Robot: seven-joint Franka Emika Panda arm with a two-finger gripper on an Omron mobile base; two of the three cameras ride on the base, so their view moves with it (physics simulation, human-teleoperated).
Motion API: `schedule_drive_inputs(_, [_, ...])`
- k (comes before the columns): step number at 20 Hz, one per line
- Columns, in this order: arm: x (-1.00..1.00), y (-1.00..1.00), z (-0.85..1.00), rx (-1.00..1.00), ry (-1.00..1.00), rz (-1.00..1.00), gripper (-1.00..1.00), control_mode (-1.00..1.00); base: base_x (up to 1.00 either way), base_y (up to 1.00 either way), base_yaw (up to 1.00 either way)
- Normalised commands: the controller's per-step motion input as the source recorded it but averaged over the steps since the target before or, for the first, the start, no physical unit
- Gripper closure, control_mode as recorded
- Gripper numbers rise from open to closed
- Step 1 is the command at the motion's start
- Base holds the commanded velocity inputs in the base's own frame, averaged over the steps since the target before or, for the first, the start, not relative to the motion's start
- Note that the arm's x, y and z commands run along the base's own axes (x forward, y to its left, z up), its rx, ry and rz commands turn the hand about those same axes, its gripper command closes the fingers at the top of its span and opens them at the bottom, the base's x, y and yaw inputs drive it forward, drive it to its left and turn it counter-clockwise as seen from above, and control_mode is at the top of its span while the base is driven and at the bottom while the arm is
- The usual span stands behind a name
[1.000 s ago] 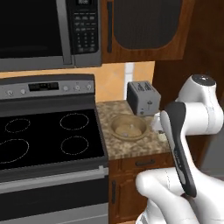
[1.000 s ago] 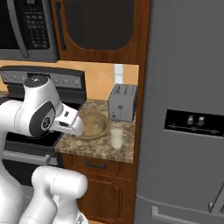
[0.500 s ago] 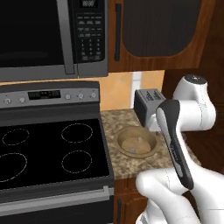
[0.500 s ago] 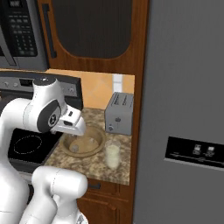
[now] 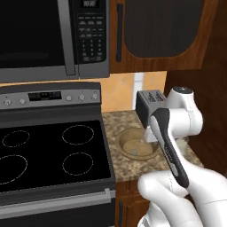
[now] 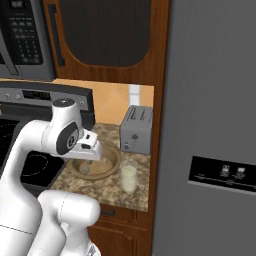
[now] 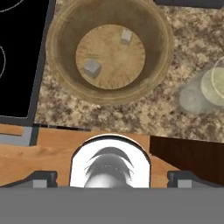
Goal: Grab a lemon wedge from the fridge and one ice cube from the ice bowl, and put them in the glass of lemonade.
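The tan ice bowl [image 7: 61, 26] lies ahead of my hand, with two pale ice cubes in it, one ice cube [image 7: 92, 68] at the left and the other [image 7: 126, 36] further up. My gripper [image 7: 112, 180] hangs open above the counter's front edge, short of the bowl, with nothing between its fingertips [image 7: 43, 178]. The glass of lemonade [image 6: 128, 177] stands right of the ice bowl [image 6: 107, 167], near the counter's edge. The dark-grey fridge [image 6: 210, 100] rises at the right with its doors shut. The lemon wedge is hidden.
A silver toaster [image 6: 136, 130] stands behind the bowl against the wall. The black stove top [image 5: 48, 150] borders the counter on the left, under the microwave [image 5: 48, 35]. Wooden cabinets [image 6: 105, 30] hang overhead. The granite counter [image 7: 131, 111] is narrow.
Both base views have shifted and the counter looks closer, so the base has driven in. The arm has reached forward and down and the gripper stays open.
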Motion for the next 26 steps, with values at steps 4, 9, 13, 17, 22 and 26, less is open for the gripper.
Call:
schedule_drive_inputs(4, [0.12,0.06,-0.39,0.04,0.00,0.06,-1.00,-1.00,0.00,0.00,0.00])
schedule_drive_inputs(9, [0.36,0.44,-0.01,-0.01,0.06,0.00,-1.00,-1.00,0.00,0.00,0.00])
schedule_drive_inputs(13, [0.87,0.31,0.00,0.00,0.29,0.00,-1.00,-1.00,0.00,0.00,0.00])
schedule_drive_inputs(17, [0.72,0.10,-0.37,-0.01,0.21,0.00,-1.00,-1.00,0.00,0.00,0.00])
schedule_drive_inputs(22, [0.47,0.00,-0.79,0.00,0.11,0.04,-1.00,-1.00,0.00,0.00,0.00])
schedule_drive_inputs(26, [0.13,-0.05,-0.60,0.00,-0.01,0.05,-1.00,-1.00,0.00,0.00,0.00])
